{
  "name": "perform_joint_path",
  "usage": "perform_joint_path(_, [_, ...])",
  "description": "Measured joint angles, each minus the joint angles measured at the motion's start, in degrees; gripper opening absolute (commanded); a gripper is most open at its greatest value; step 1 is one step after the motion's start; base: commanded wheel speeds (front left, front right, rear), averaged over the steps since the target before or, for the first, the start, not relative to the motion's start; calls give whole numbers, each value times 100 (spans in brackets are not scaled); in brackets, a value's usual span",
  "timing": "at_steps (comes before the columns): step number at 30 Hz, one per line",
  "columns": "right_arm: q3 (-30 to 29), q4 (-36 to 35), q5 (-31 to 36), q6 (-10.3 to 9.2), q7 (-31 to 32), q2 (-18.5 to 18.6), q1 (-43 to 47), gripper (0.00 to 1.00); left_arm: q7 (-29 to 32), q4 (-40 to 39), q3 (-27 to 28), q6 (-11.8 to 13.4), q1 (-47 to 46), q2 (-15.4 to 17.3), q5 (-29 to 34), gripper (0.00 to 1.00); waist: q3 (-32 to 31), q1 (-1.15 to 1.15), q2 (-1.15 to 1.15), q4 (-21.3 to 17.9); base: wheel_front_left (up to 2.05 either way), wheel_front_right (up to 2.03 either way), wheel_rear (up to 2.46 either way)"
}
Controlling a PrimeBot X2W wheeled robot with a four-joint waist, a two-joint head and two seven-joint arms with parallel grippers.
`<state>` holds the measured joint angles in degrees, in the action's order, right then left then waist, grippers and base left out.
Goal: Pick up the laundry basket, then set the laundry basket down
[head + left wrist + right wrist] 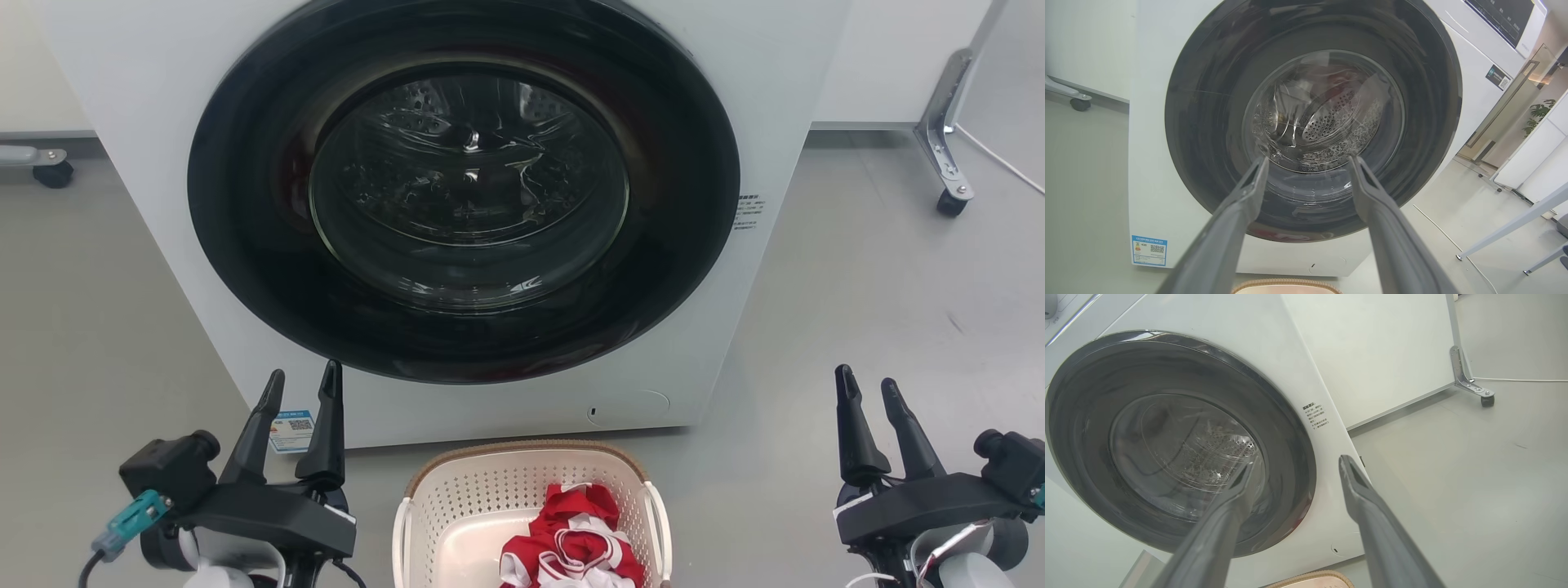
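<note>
Nothing reads clearly: the washer (pixel 784 82) carries a blue QR sticker (pixel 1149 250) and small print (pixel 1314 415), both too tiny to read.

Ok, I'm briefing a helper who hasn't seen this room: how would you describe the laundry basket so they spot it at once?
Find the white washing machine with its round dark door. On the grey floor in front of it sits the laundry basket. It is a cream perforated tub with a brown woven-look rim and white side handles, holding a red and white cloth.
</note>
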<state>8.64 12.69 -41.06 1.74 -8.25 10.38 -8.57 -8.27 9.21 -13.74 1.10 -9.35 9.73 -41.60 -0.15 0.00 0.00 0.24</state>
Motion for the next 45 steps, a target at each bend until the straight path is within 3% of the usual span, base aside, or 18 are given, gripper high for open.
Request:
perform_joint_path(29, [435, 21, 2117, -281, -604, 115, 2, 100, -605, 10, -486, 487, -15, 26, 1841, 100, 14, 0, 0, 15, 0, 0, 0])
perform_joint_path(45, [385, 91, 2194, -257, -604, 108, 4, 100, -605, 109, -476, 501, -14, 13, 1851, 100, 27, 0, 0, 24, 0, 0, 0])
